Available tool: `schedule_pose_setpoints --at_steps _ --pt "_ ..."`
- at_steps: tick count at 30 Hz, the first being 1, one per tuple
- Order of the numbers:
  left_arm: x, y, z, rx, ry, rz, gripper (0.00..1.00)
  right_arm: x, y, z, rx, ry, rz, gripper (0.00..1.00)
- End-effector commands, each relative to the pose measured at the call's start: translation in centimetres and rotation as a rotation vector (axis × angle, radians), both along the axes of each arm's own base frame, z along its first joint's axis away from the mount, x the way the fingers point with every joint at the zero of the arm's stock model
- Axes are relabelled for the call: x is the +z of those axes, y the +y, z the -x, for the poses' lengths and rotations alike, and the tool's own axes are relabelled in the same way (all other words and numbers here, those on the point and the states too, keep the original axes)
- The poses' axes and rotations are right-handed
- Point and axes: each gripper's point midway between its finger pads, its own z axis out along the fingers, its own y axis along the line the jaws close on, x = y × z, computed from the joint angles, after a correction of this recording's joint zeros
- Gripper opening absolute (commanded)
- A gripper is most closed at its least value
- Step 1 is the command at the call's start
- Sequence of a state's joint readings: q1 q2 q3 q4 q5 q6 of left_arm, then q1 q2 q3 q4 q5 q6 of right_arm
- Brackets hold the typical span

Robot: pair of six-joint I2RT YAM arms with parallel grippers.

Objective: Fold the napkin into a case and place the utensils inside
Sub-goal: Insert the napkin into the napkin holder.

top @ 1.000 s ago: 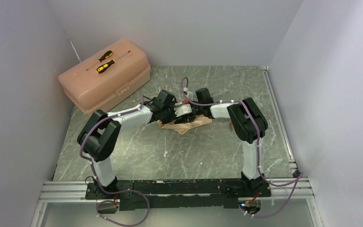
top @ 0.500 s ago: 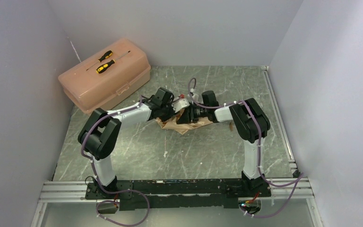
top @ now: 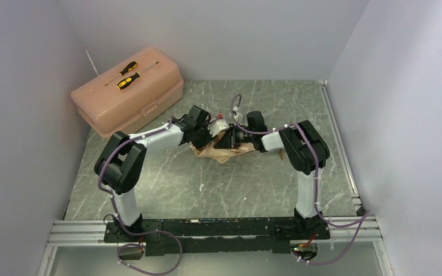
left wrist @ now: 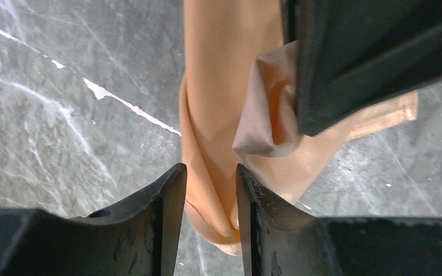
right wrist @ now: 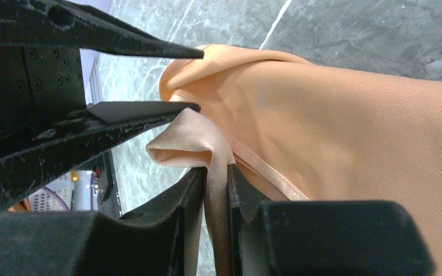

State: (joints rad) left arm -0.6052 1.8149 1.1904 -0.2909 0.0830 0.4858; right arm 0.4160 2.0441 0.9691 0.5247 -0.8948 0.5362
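My right pincer clamps a napkin fold. My left pincer straddles its rolled end; whether it grips, I cannot tell.

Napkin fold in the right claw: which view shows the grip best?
Right wrist: the right claw pinches a raised fold of the napkin, close and unobstructed. Left wrist shows that fold partly behind that claw. Top external shows only a small patch of cloth, the grip hidden.
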Motion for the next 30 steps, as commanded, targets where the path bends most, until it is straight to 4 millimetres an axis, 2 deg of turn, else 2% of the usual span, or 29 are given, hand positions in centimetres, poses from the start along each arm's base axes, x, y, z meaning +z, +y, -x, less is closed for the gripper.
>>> schedule_pose_setpoints --at_steps 1,9,13,18,21,24,30 --pt "3.8 -1.4 1.0 -0.081 0.0 0.073 0.43 2.9 0.7 -1.2 -0.019 -0.08 -0.057 0.21" --pt "5.6 -1.2 2.9 -0.228 -0.035 0.065 0.45 3.0 1.0 -1.3 -0.022 -0.051 -0.072 0.2" --pt "5.3 -1.6 3.0 -0.283 -0.087 0.039 0.5 3.1 1.2 -1.2 -0.014 -0.039 -0.082 0.21" --pt "5.1 -2.9 1.8 -0.313 -0.158 0.028 0.51 3.0 1.5 -0.9 0.003 -0.028 -0.083 0.21" --pt "4.6 -3.1 0.0 -0.275 -0.21 0.0 0.51 2.9 1.6 -0.6 0.016 -0.02 -0.086 0.22" --pt "4.9 -2.8 -1.9 -0.192 -0.241 -0.004 0.49 2.8 1.5 -0.3 0.026 -0.025 -0.082 0.26" --pt "3.8 -2.6 -1.7 -0.1 -0.143 0.033 0.47 3.1 1.4 0.0 0.027 -0.037 -0.105 0.32"
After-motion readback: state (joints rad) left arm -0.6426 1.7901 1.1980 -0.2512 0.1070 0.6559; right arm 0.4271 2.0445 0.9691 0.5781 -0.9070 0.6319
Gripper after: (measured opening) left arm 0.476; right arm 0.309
